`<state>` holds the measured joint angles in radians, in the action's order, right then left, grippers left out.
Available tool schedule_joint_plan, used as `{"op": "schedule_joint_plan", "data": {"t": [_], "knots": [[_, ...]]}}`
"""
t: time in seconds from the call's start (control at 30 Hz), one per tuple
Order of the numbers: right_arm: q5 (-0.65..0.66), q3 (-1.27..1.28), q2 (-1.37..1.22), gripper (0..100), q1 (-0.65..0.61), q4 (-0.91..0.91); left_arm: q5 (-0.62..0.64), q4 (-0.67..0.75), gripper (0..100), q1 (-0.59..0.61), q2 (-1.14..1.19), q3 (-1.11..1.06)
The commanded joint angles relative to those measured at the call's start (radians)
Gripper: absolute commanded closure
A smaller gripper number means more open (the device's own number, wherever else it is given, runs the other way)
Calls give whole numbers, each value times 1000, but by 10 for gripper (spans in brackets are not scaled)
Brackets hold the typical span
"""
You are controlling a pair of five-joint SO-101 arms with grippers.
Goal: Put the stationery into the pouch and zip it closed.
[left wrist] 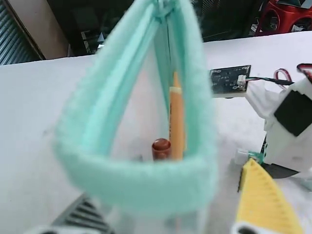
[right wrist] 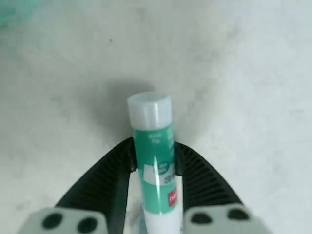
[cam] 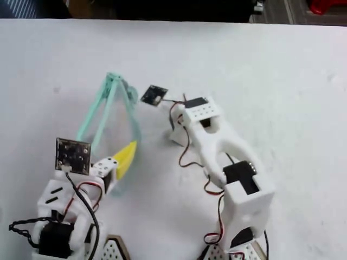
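- Glue stick (right wrist: 152,161) clamped in right gripper (right wrist: 153,146), over worktop centre.
- Left gripper (cam: 120,162) apparently grips open pouch (left wrist: 136,187), left of centre; pencil (left wrist: 176,122) inside.
- Step: loading. Next: steer glue stick into mouth.

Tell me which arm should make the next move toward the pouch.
Right. The right gripper is shut on the glue stick, beside the pouch. The left gripper sits at the pouch's open mouth, with the pencil already inside.
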<state>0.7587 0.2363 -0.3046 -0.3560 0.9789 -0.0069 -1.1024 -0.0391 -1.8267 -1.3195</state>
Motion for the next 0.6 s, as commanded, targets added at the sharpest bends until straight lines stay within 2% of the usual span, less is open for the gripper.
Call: {"op": "schedule_joint_plan", "data": {"t": [0.0,0.1,0.27,0.4,0.57], "knots": [[3,-58,157,982,81,39,11,32,676,-4,1,6],[-26,-121,348,982,97,113,9,55,676,-19,1,-12],[-239,-247,723,982,51,177,5,64,676,-108,1,-35],[-365,-284,977,982,-74,150,5,48,676,-150,1,-28],[-462,-284,1150,982,-303,108,3,-68,676,-237,-1,64]]}}
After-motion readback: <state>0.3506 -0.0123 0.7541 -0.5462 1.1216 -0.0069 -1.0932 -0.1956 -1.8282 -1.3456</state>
